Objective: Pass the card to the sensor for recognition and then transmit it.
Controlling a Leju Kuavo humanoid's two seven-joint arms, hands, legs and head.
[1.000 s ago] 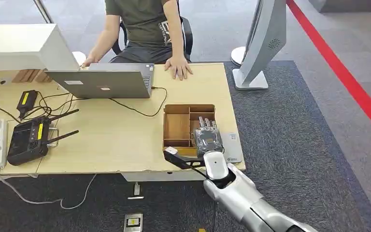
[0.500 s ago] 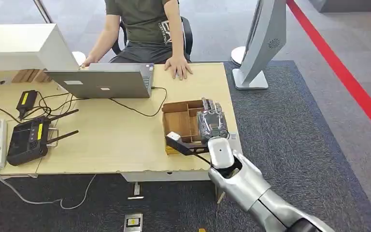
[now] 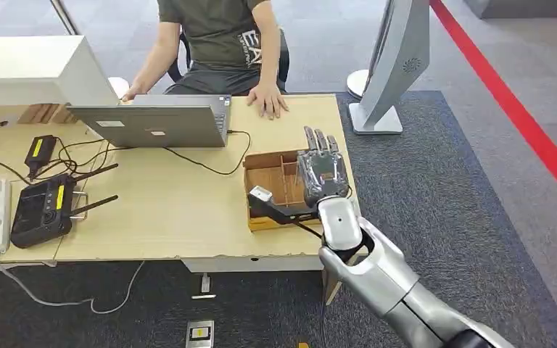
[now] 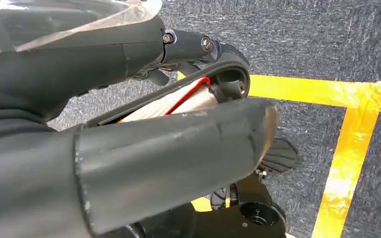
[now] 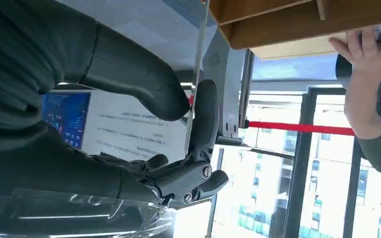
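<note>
One thin white card, seen edge-on, is pinched between thumb and fingers of the right hand.

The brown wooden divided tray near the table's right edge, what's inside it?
The brown wooden divided tray shows bare wooden compartments on its left side. The robot's right hand, raised above it and pinching a thin card, covers the right compartments, so their contents cannot be seen.

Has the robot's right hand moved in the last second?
Yes. The right hand has mostly gone up, above the wooden tray.
</note>
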